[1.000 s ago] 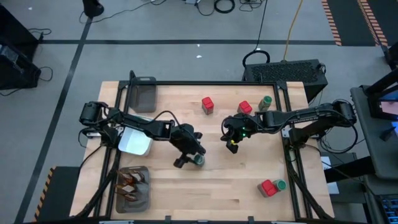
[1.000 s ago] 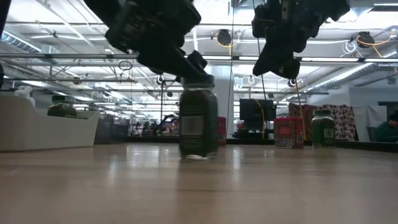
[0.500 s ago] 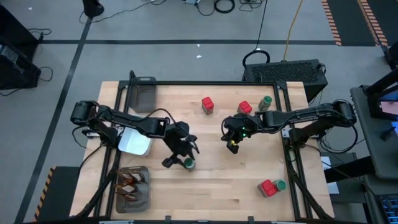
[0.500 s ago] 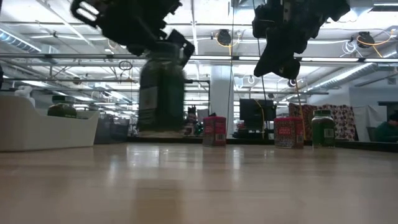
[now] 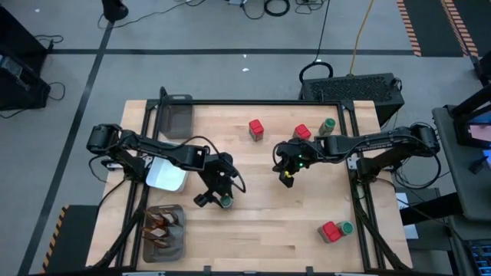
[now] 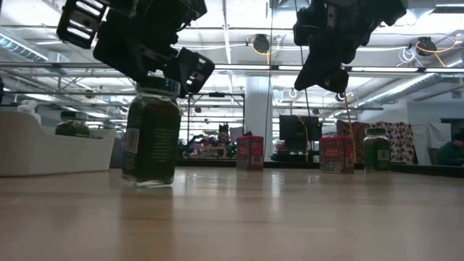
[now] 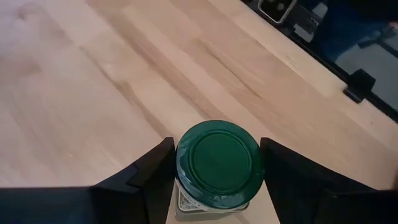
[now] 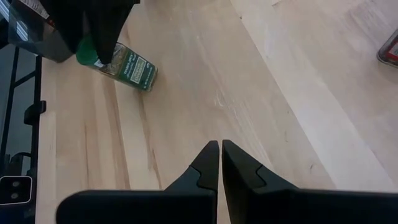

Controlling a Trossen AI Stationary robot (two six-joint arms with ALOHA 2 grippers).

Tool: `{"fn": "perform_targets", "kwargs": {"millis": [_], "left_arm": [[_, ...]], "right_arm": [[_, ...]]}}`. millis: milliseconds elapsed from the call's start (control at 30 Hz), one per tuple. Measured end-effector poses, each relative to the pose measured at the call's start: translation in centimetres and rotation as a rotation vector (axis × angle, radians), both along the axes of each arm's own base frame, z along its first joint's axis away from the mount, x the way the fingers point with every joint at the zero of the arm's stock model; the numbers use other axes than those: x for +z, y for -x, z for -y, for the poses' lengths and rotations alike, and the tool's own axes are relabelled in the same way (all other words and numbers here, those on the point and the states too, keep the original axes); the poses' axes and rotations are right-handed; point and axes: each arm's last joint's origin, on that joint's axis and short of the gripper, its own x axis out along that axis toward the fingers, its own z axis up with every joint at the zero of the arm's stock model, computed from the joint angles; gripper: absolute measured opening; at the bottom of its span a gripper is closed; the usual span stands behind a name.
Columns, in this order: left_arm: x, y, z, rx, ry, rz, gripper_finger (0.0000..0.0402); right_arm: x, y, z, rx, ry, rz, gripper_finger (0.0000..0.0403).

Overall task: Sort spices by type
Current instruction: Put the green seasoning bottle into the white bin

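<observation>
Left claw (image 7: 214,180) clamps green-lidded jar (image 7: 217,160) by lid, just above tabletop (image 7: 93,81). Risk: jar slips, tips. Right claw (image 8: 221,163) shut, empty, waiting.

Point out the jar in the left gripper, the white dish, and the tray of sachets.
jar (image 7: 215,160), left wrist view, on its green lid.
white dish (image 5: 166,173), high view, on its bare inside.
tray (image 5: 147,236), high view, on its rim.

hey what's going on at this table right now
The left gripper holds a green-lidded spice jar upright by its lid, just above the table near the white dish. The right gripper hangs shut and empty over mid-table. Red boxes and other jars are not yet sorted.
</observation>
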Motion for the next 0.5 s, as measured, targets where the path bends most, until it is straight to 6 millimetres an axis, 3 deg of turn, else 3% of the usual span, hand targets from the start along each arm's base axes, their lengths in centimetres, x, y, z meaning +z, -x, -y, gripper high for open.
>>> {"fn": "perform_targets", "kwargs": {"millis": [500], "left_arm": [[0.17,0.19,-0.27,0.095,-0.057,-0.035,0.0307]], "right_arm": [[0.00,0.00,0.48,-0.007,0.009,0.001,0.0000]]}}
